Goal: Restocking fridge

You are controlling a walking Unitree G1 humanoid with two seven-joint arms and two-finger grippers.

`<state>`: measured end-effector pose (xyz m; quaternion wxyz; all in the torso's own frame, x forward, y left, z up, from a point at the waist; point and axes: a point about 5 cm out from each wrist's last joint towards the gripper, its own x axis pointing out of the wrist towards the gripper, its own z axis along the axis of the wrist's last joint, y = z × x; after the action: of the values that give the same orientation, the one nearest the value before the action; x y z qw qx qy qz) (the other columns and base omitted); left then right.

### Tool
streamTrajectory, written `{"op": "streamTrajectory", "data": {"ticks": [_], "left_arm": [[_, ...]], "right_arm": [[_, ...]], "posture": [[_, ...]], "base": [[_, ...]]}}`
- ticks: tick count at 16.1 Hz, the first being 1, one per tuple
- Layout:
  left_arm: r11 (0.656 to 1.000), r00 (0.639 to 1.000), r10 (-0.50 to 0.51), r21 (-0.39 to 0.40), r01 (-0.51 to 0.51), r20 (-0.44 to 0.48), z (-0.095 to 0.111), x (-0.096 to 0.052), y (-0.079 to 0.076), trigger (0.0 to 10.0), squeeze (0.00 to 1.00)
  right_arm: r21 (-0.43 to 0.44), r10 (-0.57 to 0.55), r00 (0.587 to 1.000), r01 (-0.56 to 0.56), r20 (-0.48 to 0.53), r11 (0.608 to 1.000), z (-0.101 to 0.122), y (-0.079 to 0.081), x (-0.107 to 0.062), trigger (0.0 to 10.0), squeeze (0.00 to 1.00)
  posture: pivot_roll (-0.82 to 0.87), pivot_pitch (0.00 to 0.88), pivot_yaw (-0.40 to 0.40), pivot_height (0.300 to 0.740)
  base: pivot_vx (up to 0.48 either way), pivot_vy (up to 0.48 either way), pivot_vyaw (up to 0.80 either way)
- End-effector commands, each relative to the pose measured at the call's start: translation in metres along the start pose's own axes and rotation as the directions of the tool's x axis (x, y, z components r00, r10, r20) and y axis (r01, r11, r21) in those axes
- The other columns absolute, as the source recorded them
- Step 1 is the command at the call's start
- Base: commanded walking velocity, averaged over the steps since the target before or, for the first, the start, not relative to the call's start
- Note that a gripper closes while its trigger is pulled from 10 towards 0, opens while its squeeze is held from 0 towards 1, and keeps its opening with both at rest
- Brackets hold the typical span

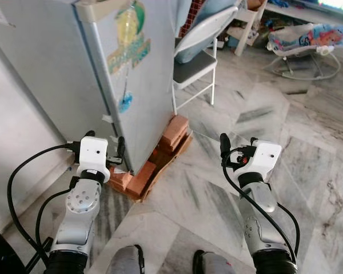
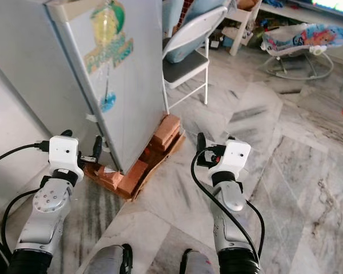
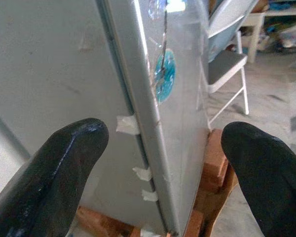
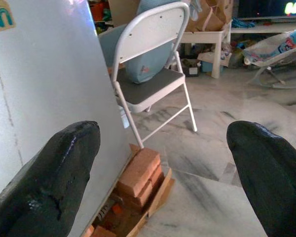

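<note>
- Tall pale grey fridge (image 1: 103,74), door closed, standing on red bricks (image 1: 174,132) over cardboard; its lower front corner lies just ahead of the left gripper (image 1: 106,149), fingers (image 3: 54,173) spread apart, holding nothing.
- Right gripper (image 1: 239,147), fingers (image 4: 54,173) apart, empty, over the marble floor (image 1: 286,148).
- White folding chair (image 4: 153,69) beside the fridge; wrist view adds white tape tabs (image 3: 127,124) along the door seam.

Both arms raised forward, elbows bent. Left gripper (image 1: 105,149) at 11 o'clock, fingers parted. Right gripper (image 1: 238,147) at 1 o'clock, likewise spread.
</note>
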<state>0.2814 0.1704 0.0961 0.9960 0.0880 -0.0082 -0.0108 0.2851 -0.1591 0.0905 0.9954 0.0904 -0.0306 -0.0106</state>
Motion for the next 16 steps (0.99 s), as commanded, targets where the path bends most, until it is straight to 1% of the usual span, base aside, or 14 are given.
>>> {"op": "streamTrajectory", "data": {"ticks": [1, 2, 3, 4, 6, 8, 12, 14, 16], "left_arm": [[1.0, 1.0, 0.007, -0.027, -0.008, -0.025, -0.005, -0.005, 0.0, 10.0, 0.0], [0.999, 1.0, -0.002, -0.032, 0.001, -0.023, -0.005, -0.006, -0.002, 10.0, 0.0], [1.0, 1.0, 0.0, -0.024, 0.0, -0.024, -0.005, -0.007, -0.003, 10.0, 0.0], [0.999, 1.0, -0.013, -0.031, 0.012, -0.023, -0.006, -0.008, -0.006, 10.0, 0.0], [0.998, 0.999, -0.035, -0.057, 0.034, -0.017, -0.003, -0.008, -0.015, 10.0, 0.0], [0.996, 0.998, -0.059, -0.066, 0.059, -0.011, 0.0, -0.007, -0.023, 10.0, 0.0], [0.994, 0.996, -0.085, -0.062, 0.086, 0.008, 0.003, -0.007, -0.026, 10.0, 0.0], [0.99, 0.993, -0.116, -0.078, 0.117, 0.015, 0.003, -0.007, -0.029, 10.0, 0.0], [0.988, 0.991, -0.131, -0.077, 0.132, 0.017, 0.004, -0.008, -0.031, 10.0, 0.0]], "right_arm": [[-0.01, -0.006, 1.0, 0.006, -0.003, 1.0, -0.001, -0.004, 0.0, 10.0, 0.0], [-0.01, -0.001, 1.0, 0.001, -0.003, 1.0, -0.001, -0.002, 0.002, 10.0, 0.0], [-0.015, 0.007, 1.0, -0.007, -0.004, 1.0, 0.0, -0.001, 0.004, 10.0, 0.0], [-0.015, 0.014, 1.0, -0.014, -0.002, 1.0, 0.0, 0.0, 0.005, 10.0, 0.0], [-0.016, 0.021, 1.0, -0.021, -0.002, 1.0, 0.0, 0.002, 0.005, 10.0, 0.0], [-0.014, 0.026, 1.0, -0.026, -0.008, 1.0, 0.0, 0.002, 0.005, 10.0, 0.0], [-0.022, 0.043, 0.999, -0.043, -0.01, 0.999, 0.0, 0.003, 0.007, 10.0, 0.0], [-0.031, 0.044, 0.999, -0.044, -0.009, 0.999, 0.001, 0.002, 0.008, 10.0, 0.0], [-0.034, 0.043, 0.999, -0.043, -0.008, 0.999, 0.001, 0.001, 0.007, 10.0, 0.0]], "posture": [[0.13, 0.154, -0.031, 0.74], [0.13, 0.156, -0.033, 0.74], [0.13, 0.16, -0.037, 0.74], [0.14, 0.164, -0.04, 0.74], [0.14, 0.167, -0.044, 0.74], [0.14, 0.172, -0.052, 0.74], [0.14, 0.175, -0.059, 0.74], [0.13, 0.176, -0.058, 0.74], [0.13, 0.176, -0.058, 0.74]], "base": [[0.0, 0.0, 0.0], [0.0, 0.0, 0.0], [0.0, 0.0, -0.58], [0.0, 0.0, -0.61], [0.0, 0.465, -0.5], [0.0, 0.48, -0.43], [0.0, 0.454, -0.52], [0.302, 0.373, 0.0], [0.371, 0.24, 0.0]]}}
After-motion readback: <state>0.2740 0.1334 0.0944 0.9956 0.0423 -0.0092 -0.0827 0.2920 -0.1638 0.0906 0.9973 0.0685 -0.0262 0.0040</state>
